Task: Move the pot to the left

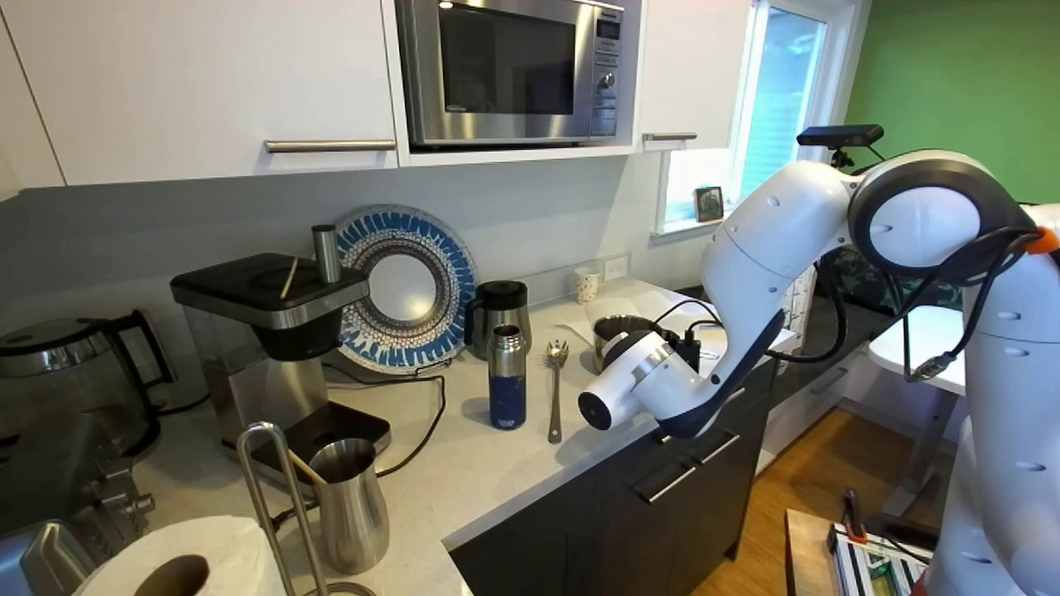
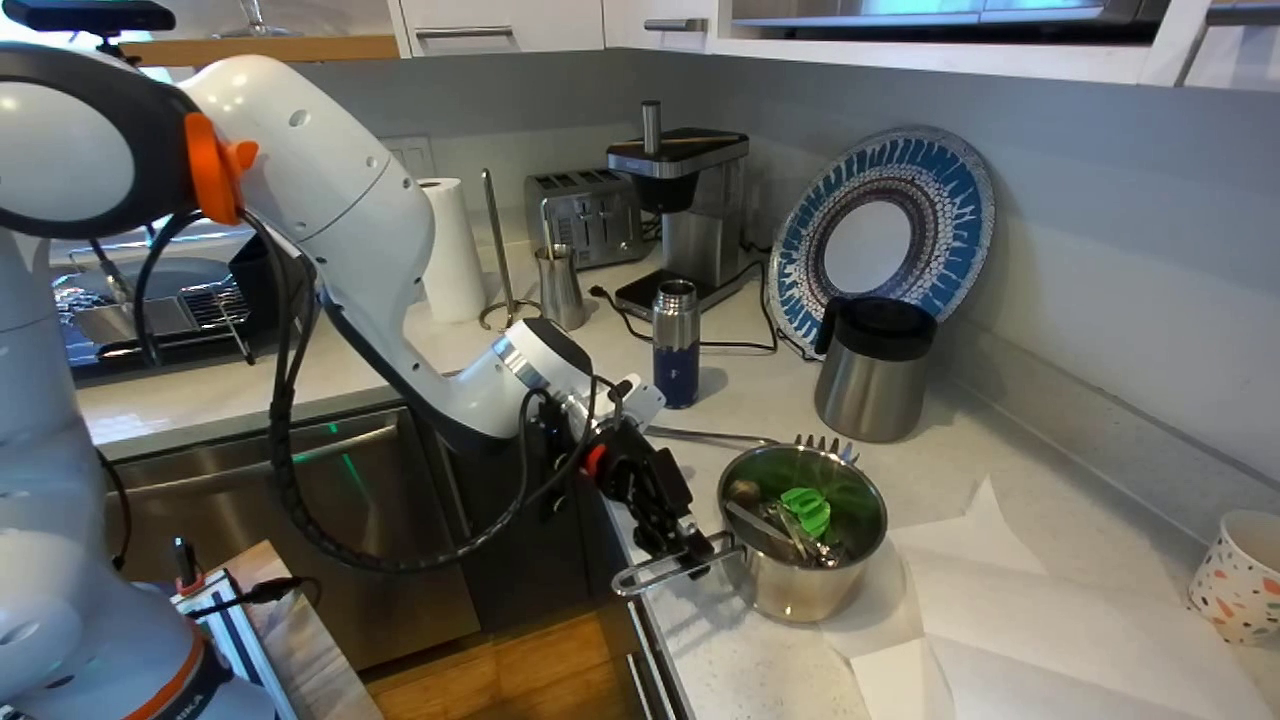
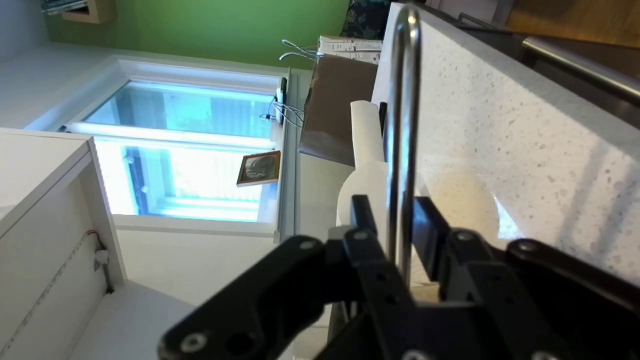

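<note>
At an exterior view's lower centre, black jaws stand parted astride the slim looped steel handle (image 3: pixel 411 130), a gap showing at one side in the wrist view; just right, the round shiny stainless-steel pot (image 2: pixel 800 592) stands on the pale speckled worktop (image 2: pixel 755 660). Taking hold is likely the step in hand; the next move calls for clenching, then a level leftward shift.

Microwave (image 1: pixel 509 70) — “Panasonic”; arm base (image 2: pixel 110 630) — perhaps “KA”
</note>
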Controlling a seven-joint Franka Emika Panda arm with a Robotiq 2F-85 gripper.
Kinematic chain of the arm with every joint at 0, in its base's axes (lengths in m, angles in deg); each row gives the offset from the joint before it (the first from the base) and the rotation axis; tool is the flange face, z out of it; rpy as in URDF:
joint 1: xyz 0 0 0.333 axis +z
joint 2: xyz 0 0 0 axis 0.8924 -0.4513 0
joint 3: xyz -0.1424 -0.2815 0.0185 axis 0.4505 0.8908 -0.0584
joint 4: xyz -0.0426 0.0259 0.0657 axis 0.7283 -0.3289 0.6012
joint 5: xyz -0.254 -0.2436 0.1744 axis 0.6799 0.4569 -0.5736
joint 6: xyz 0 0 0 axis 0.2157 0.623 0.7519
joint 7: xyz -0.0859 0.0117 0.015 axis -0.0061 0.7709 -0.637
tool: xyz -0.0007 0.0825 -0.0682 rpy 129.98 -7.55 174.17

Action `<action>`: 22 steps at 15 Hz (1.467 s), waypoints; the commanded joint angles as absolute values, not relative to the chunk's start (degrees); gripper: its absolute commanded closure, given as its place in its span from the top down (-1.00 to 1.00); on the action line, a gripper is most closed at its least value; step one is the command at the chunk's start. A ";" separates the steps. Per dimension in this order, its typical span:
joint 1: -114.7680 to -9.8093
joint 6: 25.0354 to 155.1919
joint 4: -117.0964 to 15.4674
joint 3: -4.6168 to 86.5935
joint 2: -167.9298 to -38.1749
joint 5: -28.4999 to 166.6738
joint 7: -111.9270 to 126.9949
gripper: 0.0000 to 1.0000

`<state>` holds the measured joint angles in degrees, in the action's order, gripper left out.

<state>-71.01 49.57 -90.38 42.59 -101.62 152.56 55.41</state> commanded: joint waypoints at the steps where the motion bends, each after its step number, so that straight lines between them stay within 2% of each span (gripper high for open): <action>1: -70.66 48.32 -91.49 42.47 -101.31 153.63 55.60 -1.00; 22: -67.91 45.91 -101.38 40.52 -93.45 159.67 65.45 -0.97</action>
<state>-68.71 48.75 -98.60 40.87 -97.07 157.21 62.18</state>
